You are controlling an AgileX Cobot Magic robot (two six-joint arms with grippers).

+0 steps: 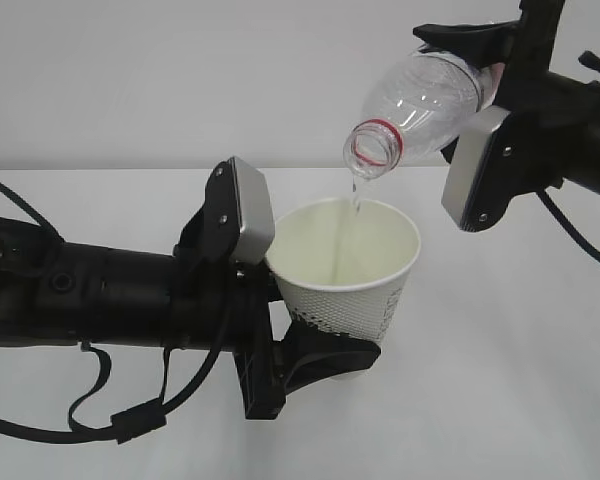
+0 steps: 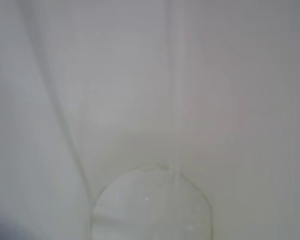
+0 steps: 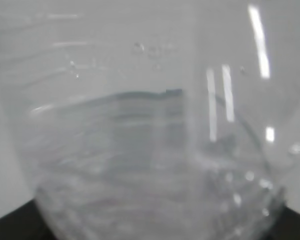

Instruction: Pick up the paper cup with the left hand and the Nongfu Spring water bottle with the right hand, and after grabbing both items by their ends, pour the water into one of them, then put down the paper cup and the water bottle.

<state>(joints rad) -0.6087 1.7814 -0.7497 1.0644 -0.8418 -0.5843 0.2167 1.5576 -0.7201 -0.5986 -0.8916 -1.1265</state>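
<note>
Two tools work together in the exterior view: the left tool (image 1: 315,350) clamps the paper cup (image 1: 345,265) low, while the right tool (image 1: 480,80) grips the tilted Nongfu Spring water bottle (image 1: 420,100) just above it, water (image 1: 354,205) trickling down. Left wrist view shows only the cup's pale inside; right wrist view is filled by the bottle's clear wall, so hold the mouth over the rim and tip slowly.

Support surface: a white table (image 1: 540,400), plain and matte, running back to a pale grey wall (image 1: 180,80). No item is seen resting flat on the visible tabletop. A black cable (image 1: 40,425) loops low along the front left edge; contact with the surface cannot be confirmed. Soft shadows fall on the top near centre.
</note>
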